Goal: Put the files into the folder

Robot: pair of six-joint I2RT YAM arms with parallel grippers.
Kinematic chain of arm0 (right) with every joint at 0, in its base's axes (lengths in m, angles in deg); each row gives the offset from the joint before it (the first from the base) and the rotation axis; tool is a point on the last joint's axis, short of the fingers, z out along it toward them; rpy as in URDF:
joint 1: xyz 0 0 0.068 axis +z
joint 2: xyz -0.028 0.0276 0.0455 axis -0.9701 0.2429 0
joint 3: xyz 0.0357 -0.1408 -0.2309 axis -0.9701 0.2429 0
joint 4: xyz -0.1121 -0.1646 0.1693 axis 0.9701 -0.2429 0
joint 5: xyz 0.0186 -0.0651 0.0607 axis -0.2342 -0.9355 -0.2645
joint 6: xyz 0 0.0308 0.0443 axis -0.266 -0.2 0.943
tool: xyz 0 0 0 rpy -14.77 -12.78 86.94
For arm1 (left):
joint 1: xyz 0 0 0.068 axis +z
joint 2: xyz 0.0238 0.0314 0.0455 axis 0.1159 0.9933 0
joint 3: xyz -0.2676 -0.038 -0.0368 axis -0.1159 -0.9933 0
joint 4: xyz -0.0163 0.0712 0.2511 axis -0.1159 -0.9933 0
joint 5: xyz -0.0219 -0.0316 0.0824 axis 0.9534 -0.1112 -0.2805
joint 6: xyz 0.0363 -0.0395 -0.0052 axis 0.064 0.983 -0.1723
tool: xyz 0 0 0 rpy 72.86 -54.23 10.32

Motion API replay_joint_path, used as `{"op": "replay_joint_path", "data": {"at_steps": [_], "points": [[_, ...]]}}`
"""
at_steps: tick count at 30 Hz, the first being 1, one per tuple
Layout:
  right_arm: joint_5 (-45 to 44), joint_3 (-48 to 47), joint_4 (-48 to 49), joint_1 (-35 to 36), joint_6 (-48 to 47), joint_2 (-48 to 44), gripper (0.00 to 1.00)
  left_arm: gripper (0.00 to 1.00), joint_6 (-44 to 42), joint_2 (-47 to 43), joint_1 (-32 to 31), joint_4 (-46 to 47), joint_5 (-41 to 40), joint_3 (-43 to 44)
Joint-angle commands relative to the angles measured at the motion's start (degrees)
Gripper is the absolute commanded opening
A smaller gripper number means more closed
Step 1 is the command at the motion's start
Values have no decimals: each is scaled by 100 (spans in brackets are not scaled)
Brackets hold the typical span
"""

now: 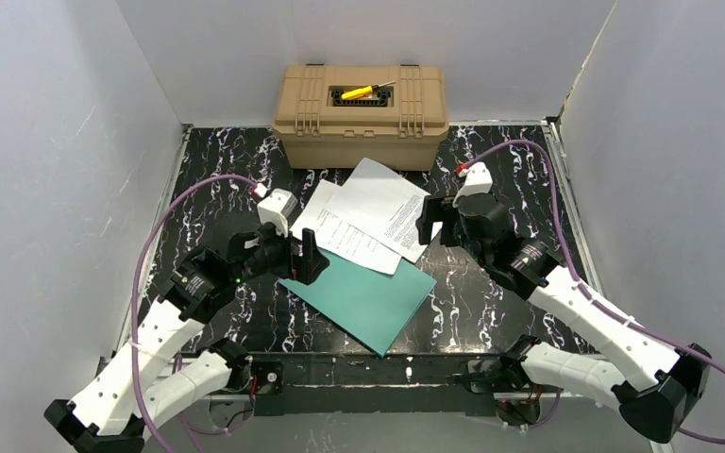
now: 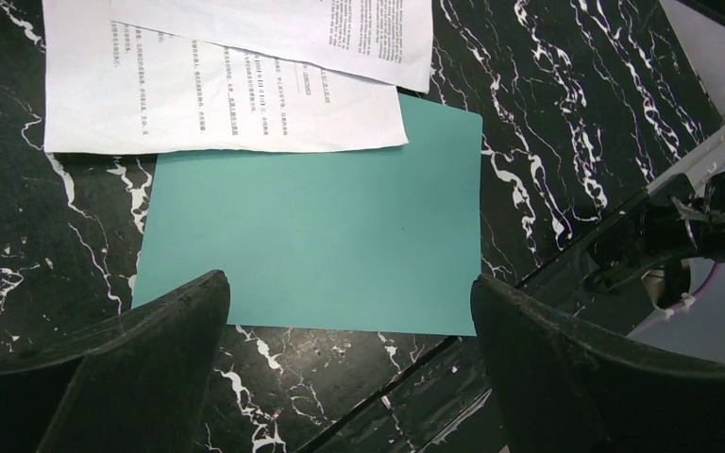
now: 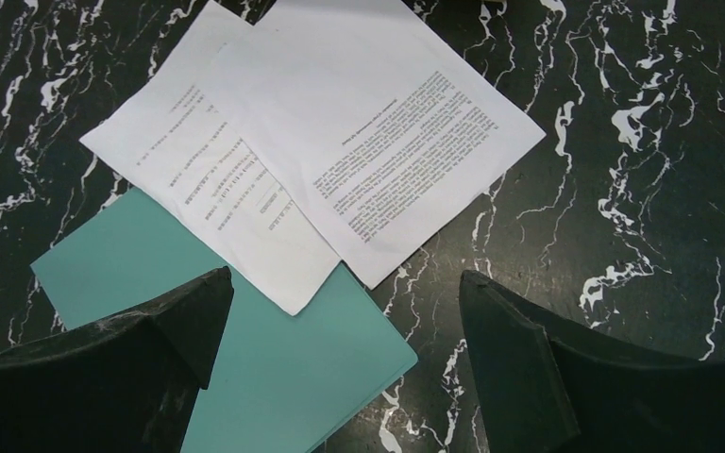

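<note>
Two white printed sheets, the files, lie overlapped on the black marble table, the upper sheet (image 1: 384, 205) across the lower sheet (image 1: 345, 238). The lower sheet overlaps the far edge of a closed teal folder (image 1: 366, 297) that lies flat near the table's front. The sheets also show in the left wrist view (image 2: 217, 94) and the right wrist view (image 3: 378, 123), as does the folder (image 2: 311, 241) (image 3: 274, 368). My left gripper (image 1: 308, 257) is open and empty at the folder's left corner. My right gripper (image 1: 431, 225) is open and empty at the upper sheet's right edge.
A tan hard case (image 1: 362, 115) with a yellow tool (image 1: 357, 92) on its lid stands at the back middle. White walls enclose the table on three sides. A metal rail (image 1: 368, 363) runs along the front edge.
</note>
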Motion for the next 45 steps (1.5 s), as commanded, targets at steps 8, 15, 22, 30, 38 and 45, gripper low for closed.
{"op": "replay_joint_path", "data": {"at_steps": [8, 15, 22, 30, 38, 45], "points": [[-22, 112, -235, 7, -570, -79, 99, 98, 609, 126, -15, -523, -990, 70], [1479, 139, 308, 10, -1155, 269, 99, 98, 618, 149, -17, -887, -1580, 71], [1313, -283, 547, 363, -1102, 1173, 99, 98, 786, -250, -16, -1143, -2411, 18], [929, -1332, 701, 1034, -1059, 2517, 99, 98, 871, -733, -15, -1215, -2898, -8], [777, -2604, 857, 1455, -954, 4026, 99, 98, 921, -931, -15, -1237, -3026, -25], [1065, -4205, 767, 1693, -758, 5468, 99, 98, 1010, -1158, -15, -1265, -3270, -52]]}}
